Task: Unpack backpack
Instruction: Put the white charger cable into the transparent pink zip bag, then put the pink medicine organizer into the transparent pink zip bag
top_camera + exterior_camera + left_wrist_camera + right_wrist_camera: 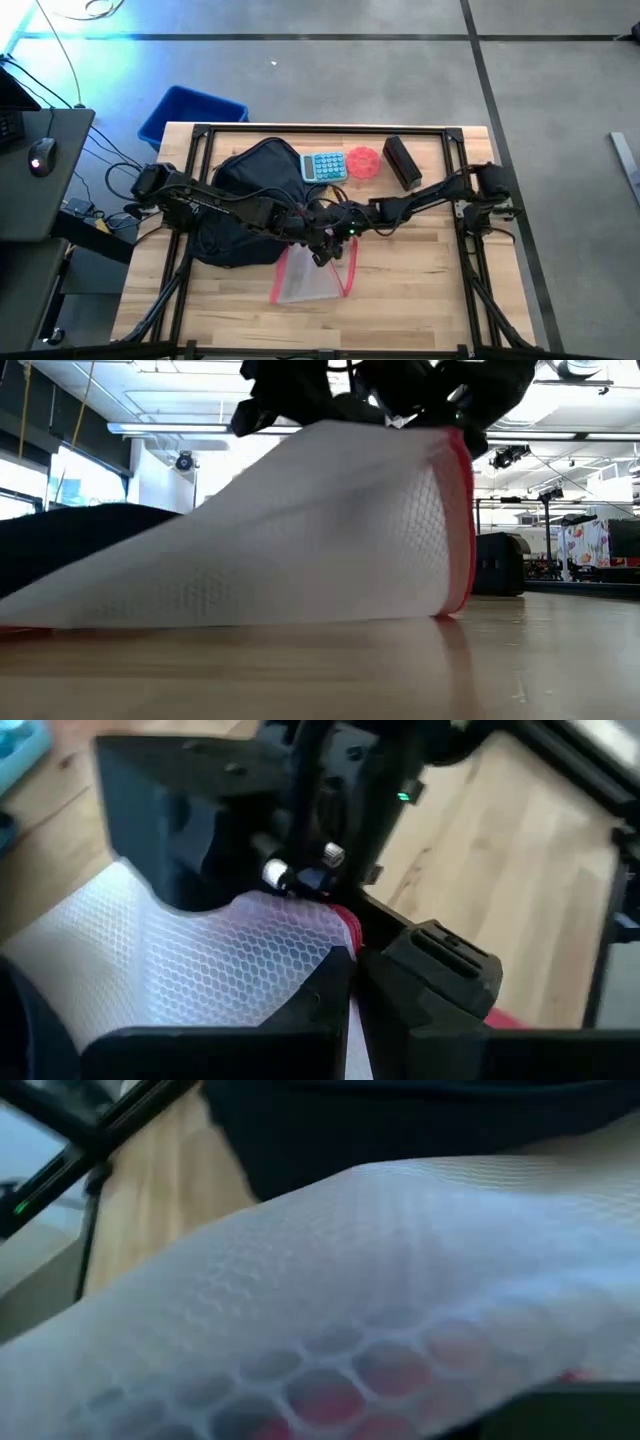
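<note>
The dark navy backpack (240, 205) lies on the table's left half, and in the low view it shows behind the pouch (80, 545). A white mesh pouch with red trim (308, 277) lies in front of it. One end of the pouch is raised like a tent (330, 530) and its lower edge rests on the wood. My left gripper (350, 965) is shut on the raised end. My right gripper (333, 248) is shut and reaches in from the right, right beside the left one. The pouch fills its wrist view (380, 1280). My left gripper pinches the pouch's raised edge by the red trim (343, 927) between its two fingers (420, 970). It comes slanting down from the table's left. The pouch hangs below the fingers, and its lower part (250, 610) rests on the table. I cannot tell whether my right gripper touches the pouch.
A light blue calculator (323, 166), a pink round thing (363, 162) and a black box (402, 162) lie along the far side. A bright blue bin (190, 115) stands beyond the far left corner. Bare wood (420, 290) shows near right.
</note>
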`<action>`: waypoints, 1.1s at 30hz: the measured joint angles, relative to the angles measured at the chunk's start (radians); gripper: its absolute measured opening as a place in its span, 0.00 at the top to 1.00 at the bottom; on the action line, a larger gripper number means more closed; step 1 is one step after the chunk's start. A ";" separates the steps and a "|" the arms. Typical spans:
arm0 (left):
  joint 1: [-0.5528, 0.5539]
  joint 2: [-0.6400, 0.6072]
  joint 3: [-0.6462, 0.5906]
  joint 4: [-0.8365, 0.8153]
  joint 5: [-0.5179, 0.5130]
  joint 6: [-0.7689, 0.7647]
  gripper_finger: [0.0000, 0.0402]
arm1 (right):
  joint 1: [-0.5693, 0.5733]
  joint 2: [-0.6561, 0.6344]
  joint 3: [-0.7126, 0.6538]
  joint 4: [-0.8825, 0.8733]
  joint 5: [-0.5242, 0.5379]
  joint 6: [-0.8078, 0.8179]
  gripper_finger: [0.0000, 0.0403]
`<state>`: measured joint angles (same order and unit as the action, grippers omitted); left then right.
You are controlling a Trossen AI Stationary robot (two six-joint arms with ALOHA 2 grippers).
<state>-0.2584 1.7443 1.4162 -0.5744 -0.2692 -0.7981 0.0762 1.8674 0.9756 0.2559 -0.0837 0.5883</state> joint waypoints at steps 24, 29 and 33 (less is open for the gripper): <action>-0.013 -0.001 0.000 -0.152 -0.052 -0.091 1.00 | 0.095 -0.240 -0.003 -0.306 0.000 -0.017 0.53; -0.012 0.001 0.000 -0.158 -0.101 -0.091 1.00 | 0.103 -0.454 0.000 -0.564 0.006 -0.068 0.54; -0.012 0.001 0.000 -0.162 -0.134 -0.090 1.00 | 0.066 -0.615 -0.001 -0.739 0.064 -0.100 0.54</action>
<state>-0.2699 1.7454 1.4162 -0.7363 -0.4028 -0.8879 0.1427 1.2526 0.9749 -0.4832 -0.0192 0.4879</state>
